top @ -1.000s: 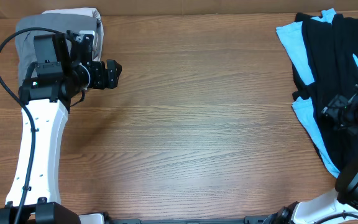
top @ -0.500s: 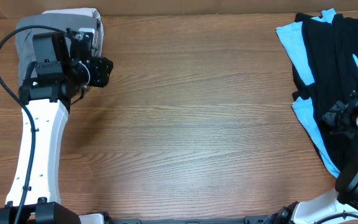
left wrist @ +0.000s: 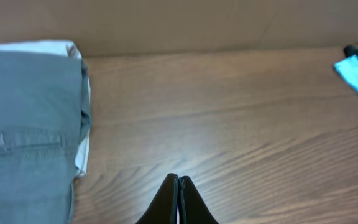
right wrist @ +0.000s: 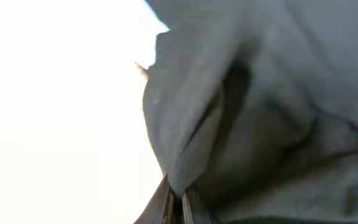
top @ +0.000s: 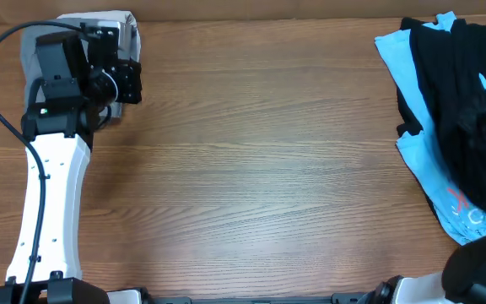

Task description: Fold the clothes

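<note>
**Both end effectors closed, the right one pinching black cloth**

Your left end effector has its two fingers pressed flat together with nothing between them. It hangs above bare bench just beside the folded grey trousers, which lie at the far left corner with a white layer showing along their edge. In the overhead view the left arm reaches over those trousers, with its end effector pointing toward the middle of the bench.

Your right end effector is also closed, and the wrist view shows a fold of the black garment caught between its fingertips. The cloth rises from the tips in a creased ridge. Everything to the left of it in that view is washed out to white.

The clothes sit in a loose heap at the right end of the bench, well apart from the trousers. From above, the black garment lies on top in rumpled folds. The light blue tee spreads out beneath it, with its red lettering showing near the front edge. You cannot make out the right end effector clearly from above, because it blends into the dark cloth. You also cannot tell whether the black cloth is one garment or two.
</note>
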